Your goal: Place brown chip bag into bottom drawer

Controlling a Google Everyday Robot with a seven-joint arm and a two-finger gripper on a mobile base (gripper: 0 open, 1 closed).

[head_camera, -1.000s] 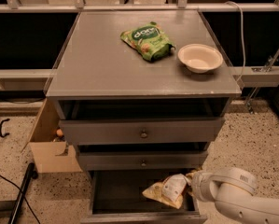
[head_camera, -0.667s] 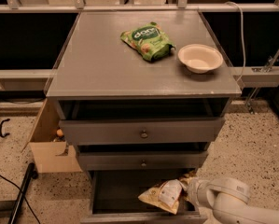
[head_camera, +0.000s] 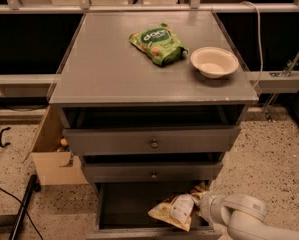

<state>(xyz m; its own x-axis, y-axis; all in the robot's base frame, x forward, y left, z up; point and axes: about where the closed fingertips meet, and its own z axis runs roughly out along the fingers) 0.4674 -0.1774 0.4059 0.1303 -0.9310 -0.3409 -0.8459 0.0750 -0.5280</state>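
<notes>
The brown chip bag (head_camera: 176, 210), yellow-tan with a white label panel, lies tilted inside the open bottom drawer (head_camera: 124, 204) at its right side. My gripper (head_camera: 203, 207) is at the bag's right end, at the drawer's right edge, with the white arm running off to the lower right. The bag hides the fingers. The drawer's dark grey inside shows to the left of the bag.
A green snack bag (head_camera: 157, 45) and a white bowl (head_camera: 214, 61) sit on the grey cabinet top (head_camera: 104, 69). Two shallower drawers with round knobs (head_camera: 153, 143) stand partly open above the bottom one. A cardboard box (head_camera: 51, 159) stands on the floor to the left.
The bag and my gripper have moved down and a little left, deeper into the bottom drawer. The arm has followed lower in the view.
</notes>
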